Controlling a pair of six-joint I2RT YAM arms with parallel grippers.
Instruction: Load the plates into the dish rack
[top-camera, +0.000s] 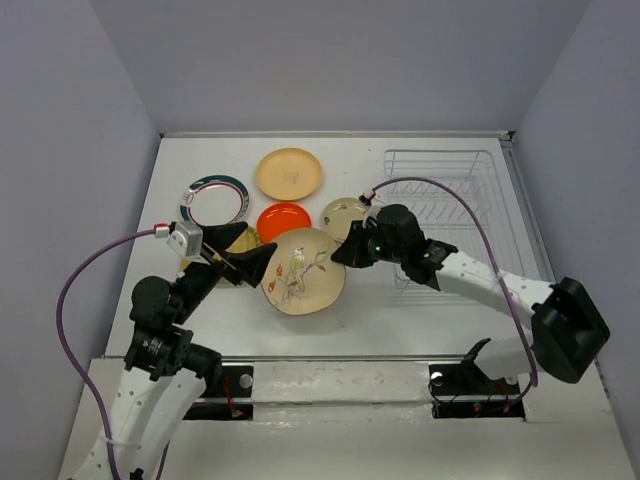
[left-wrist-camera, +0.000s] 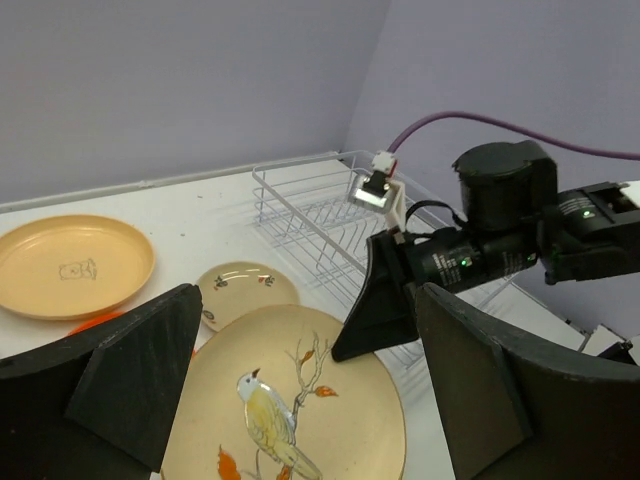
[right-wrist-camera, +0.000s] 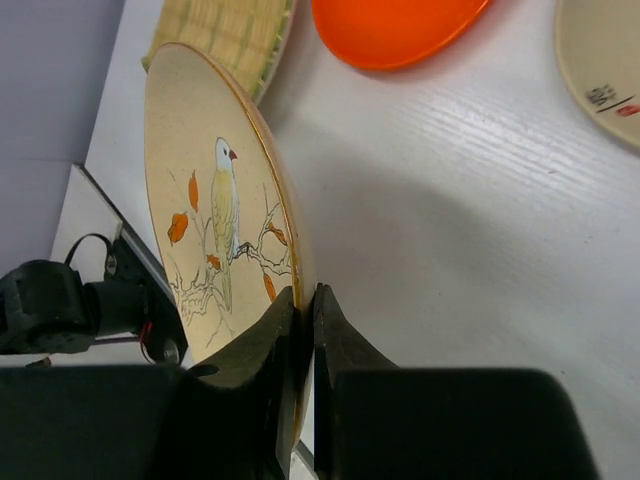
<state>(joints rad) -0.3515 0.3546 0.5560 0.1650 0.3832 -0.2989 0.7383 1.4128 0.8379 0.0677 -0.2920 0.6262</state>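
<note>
The large cream plate with the bird design (top-camera: 303, 272) is at the table's middle front. My right gripper (top-camera: 345, 253) is shut on its right rim; in the right wrist view (right-wrist-camera: 305, 310) the jaws pinch the rim and the bird plate (right-wrist-camera: 215, 220) stands tilted off the table. My left gripper (top-camera: 250, 256) is open high above the table; in the left wrist view (left-wrist-camera: 320, 400) the bird plate (left-wrist-camera: 290, 400) shows between its spread fingers (left-wrist-camera: 140, 370). The white wire dish rack (top-camera: 445, 215) stands at the right and holds no plates.
Peach plate (top-camera: 289, 172) at the back, orange-red plate (top-camera: 284, 220) and small beige plate (top-camera: 345, 213) just behind the bird plate, green-red rimmed white plate (top-camera: 214, 201) at left. The yellow patterned plate (right-wrist-camera: 225, 35) lies mostly hidden under my left gripper.
</note>
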